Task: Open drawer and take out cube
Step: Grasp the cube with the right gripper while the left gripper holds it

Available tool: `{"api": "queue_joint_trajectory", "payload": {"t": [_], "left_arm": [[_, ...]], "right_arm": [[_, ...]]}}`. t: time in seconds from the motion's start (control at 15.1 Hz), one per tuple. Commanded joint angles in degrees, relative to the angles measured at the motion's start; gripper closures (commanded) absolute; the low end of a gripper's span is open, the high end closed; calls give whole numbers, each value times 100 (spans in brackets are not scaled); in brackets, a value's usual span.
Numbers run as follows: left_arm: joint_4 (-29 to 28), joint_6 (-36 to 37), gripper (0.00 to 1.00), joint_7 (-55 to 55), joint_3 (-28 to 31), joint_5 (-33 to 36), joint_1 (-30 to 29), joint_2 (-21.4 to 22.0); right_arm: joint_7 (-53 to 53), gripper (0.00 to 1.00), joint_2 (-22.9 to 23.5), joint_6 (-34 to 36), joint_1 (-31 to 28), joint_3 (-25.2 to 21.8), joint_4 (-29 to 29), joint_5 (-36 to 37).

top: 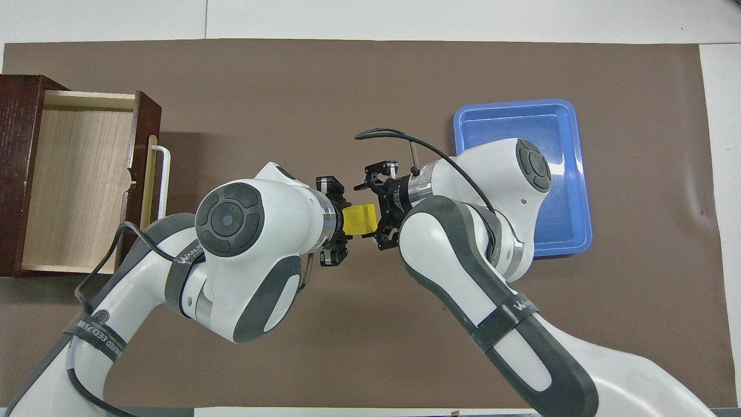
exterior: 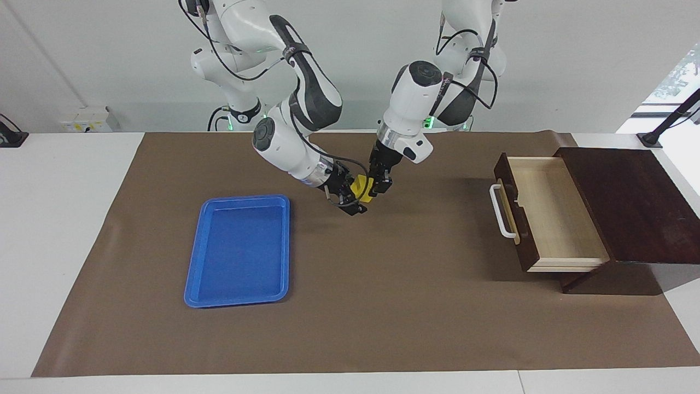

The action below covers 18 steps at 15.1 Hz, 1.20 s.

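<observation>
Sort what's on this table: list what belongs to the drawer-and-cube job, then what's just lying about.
Part of the job:
- drawer, pulled open, nothing visible inside
- yellow cube, held in the air over the brown mat between the two tools
- left tool, shut on the cube
- right tool, at the cube

Lying about:
- blue tray
- brown mat

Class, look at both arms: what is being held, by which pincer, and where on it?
The yellow cube, mid-air, gripped by the left pincer across its sides; the right pincer surrounds its other end, grip uncertain.

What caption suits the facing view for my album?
Two white arms meet mid-table, left gripper holding a small yellow cube as the right gripper flanks it.
</observation>
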State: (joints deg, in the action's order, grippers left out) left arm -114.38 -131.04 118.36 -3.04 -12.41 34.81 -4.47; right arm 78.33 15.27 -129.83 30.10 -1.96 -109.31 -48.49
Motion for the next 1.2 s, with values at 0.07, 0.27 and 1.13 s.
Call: {"api": "queue_joint_trajectory", "payload": {"t": [0.07, 0.27, 1.13], "left_arm": [[-155, -106, 100, 3, 66, -78, 88, 95], [-155, -106, 100, 3, 66, -78, 79, 95], [12, 429, 0, -120, 137, 509, -456, 104]], "right_arm": [[16, 100, 55, -8, -12, -6, 129, -64], [-46, 100, 55, 36, -56, -6, 182, -73], [-46, 100, 64, 212, -232, -6, 393, -81]]}}
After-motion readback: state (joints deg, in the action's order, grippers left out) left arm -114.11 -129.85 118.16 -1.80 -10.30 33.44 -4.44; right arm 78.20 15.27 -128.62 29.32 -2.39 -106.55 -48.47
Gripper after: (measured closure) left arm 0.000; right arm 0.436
